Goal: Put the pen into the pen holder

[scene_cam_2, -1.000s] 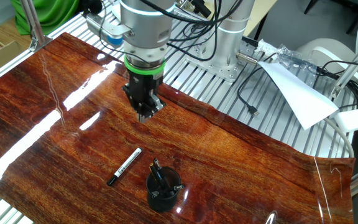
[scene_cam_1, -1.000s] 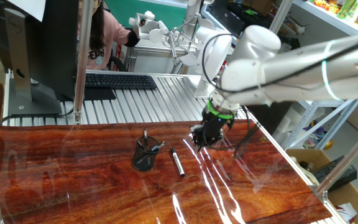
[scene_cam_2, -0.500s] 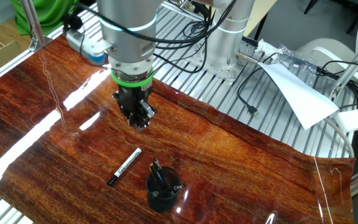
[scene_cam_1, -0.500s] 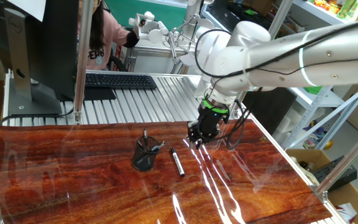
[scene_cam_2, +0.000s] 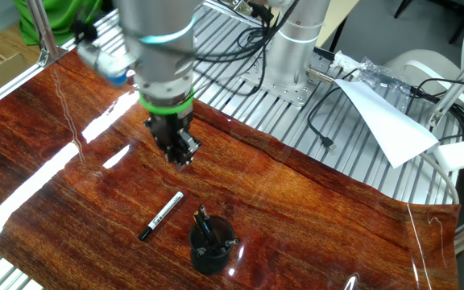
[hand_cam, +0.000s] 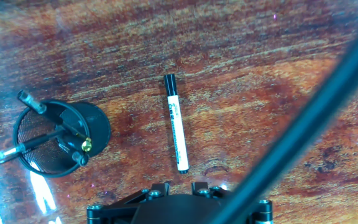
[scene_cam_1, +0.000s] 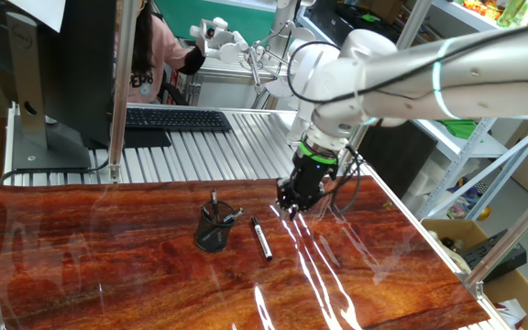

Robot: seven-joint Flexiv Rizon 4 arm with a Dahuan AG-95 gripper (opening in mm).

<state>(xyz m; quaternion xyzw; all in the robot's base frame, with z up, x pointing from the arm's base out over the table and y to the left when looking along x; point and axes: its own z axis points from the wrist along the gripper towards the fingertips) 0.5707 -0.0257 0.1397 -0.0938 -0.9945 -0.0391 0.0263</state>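
The pen (scene_cam_2: 161, 215) lies flat on the worktop (scene_cam_2: 312, 201), just beside the pen holder (scene_cam_2: 213, 247), which already keeps some darker pens. The pincer (scene_cam_2: 180, 155) hangs above the wood, well apart from the pen, holding nothing; its jaws seem only slightly parted. A good approach would bring it over the barrel's middle, jaws across the barrel, opened wider before descending.

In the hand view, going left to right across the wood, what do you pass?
The pen holder with dark pens sticking out, then the pen lying flat, then a dark cable crossing diagonally at right.
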